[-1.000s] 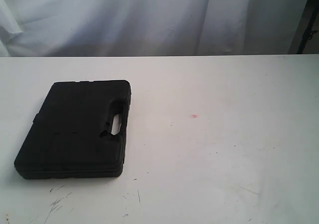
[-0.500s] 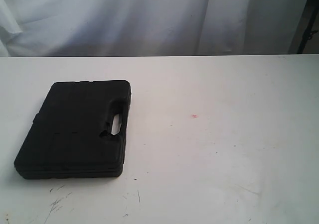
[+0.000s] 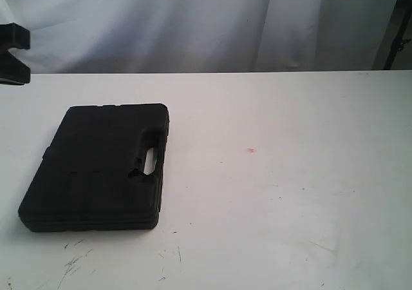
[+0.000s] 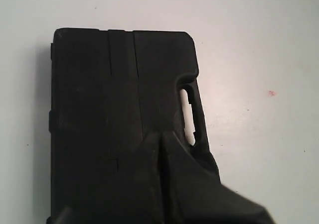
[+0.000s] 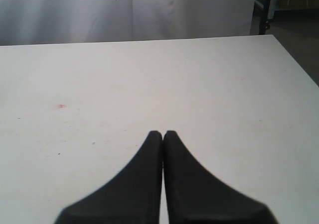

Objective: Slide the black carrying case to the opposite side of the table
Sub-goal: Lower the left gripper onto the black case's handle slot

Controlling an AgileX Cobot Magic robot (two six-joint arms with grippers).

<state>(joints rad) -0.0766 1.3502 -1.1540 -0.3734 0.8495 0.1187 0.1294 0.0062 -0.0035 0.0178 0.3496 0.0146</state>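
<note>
– The left pincer (image 4: 160,134), how does it stand?
– Jaws pressed together, nothing between them. Its wrist camera looks down past it onto the black carrying case (image 4: 114,94); whether it touches the lid I cannot tell.
– And the right pincer (image 5: 163,133)?
– Closed as well, and empty, over a bare part of the desk (image 5: 224,84), away from the case.
– Where does the case lie?
– Flat on the left part of the desk in the exterior view, lid down, its handle slot (image 3: 151,160) turned toward the middle. The pink spot (image 3: 251,150) sits well apart to its right, and scuff marks (image 3: 74,264) lie near its front edge.
</note>
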